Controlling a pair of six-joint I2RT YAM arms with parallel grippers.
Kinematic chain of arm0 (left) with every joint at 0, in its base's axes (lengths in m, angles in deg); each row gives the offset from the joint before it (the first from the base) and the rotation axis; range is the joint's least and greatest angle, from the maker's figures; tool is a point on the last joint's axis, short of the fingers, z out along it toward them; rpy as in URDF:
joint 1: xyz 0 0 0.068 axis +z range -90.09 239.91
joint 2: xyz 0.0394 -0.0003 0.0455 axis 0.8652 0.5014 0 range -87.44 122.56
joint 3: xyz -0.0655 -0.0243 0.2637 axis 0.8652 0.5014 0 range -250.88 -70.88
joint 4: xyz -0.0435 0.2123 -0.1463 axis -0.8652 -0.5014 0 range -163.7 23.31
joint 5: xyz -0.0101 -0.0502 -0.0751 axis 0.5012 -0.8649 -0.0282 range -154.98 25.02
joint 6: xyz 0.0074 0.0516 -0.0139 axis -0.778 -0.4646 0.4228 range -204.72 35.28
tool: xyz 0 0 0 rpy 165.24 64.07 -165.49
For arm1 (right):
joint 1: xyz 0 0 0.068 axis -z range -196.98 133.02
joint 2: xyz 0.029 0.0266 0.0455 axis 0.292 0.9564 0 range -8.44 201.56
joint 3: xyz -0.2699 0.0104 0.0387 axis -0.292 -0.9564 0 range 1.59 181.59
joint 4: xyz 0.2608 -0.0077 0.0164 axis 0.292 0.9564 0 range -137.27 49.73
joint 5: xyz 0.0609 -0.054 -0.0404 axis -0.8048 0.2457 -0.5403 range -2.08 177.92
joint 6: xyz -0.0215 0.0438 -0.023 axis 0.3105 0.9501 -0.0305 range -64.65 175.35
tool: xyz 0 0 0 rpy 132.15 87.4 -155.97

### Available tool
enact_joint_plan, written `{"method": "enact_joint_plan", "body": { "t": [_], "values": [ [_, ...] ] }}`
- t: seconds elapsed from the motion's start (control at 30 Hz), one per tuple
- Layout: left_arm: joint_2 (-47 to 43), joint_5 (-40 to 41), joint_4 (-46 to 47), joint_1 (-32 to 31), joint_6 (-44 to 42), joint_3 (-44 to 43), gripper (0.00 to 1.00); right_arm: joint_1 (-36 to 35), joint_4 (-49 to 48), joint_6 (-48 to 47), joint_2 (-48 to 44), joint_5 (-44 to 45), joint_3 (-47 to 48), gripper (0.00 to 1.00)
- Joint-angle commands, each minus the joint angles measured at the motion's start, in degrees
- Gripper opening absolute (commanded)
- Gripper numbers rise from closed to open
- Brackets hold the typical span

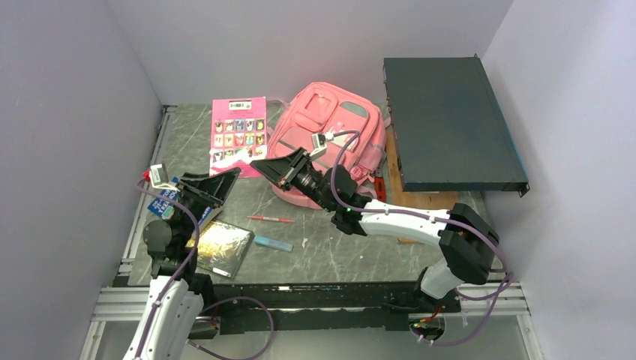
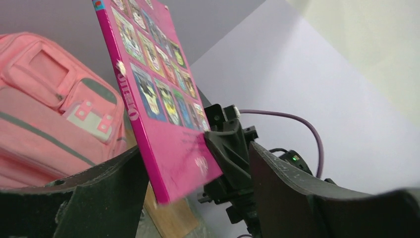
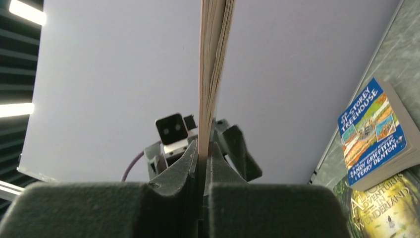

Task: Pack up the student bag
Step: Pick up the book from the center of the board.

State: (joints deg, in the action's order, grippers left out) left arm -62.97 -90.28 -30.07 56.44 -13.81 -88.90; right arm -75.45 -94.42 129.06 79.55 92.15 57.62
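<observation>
Pink book held up, bag not yet loaded.

Nearest the arm bases, the left gripper (image 1: 223,189) stood with its jaws apart, holding nothing, the pink book (image 2: 153,89) showing between its fingers (whether they touched it, I could not tell). Beside it on the tabletop (image 1: 330,240) lay a Treehouse paperback (image 3: 374,131), an Alice book (image 3: 386,208) and a red pen (image 1: 271,219), all unpacked. Further out, the right gripper (image 3: 202,151) was clamped on the pink book's edge, holding it upright in the air. At the far middle, the student bag (image 1: 330,131) lay on the tabletop, no opening showing; by my reading, packing had barely begun, with opening and loading left.
</observation>
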Motion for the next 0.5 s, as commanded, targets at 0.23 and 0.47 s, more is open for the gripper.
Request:
{"method": "enact_joint_plan", "body": {
  "t": [0.23,0.47],
  "values": [
    [0.4,4.2,1.0,-0.4,1.3,2.3,0.07,-3.1,-7.0,-1.6,2.7,0.1,-1.4,0.17],
    [-4.5,0.6,-6.0,-0.4,-5.7,0.3,0.00,-1.2,2.6,-15.9,-2.2,-12.4,-3.4,0.60]
  ]
}}
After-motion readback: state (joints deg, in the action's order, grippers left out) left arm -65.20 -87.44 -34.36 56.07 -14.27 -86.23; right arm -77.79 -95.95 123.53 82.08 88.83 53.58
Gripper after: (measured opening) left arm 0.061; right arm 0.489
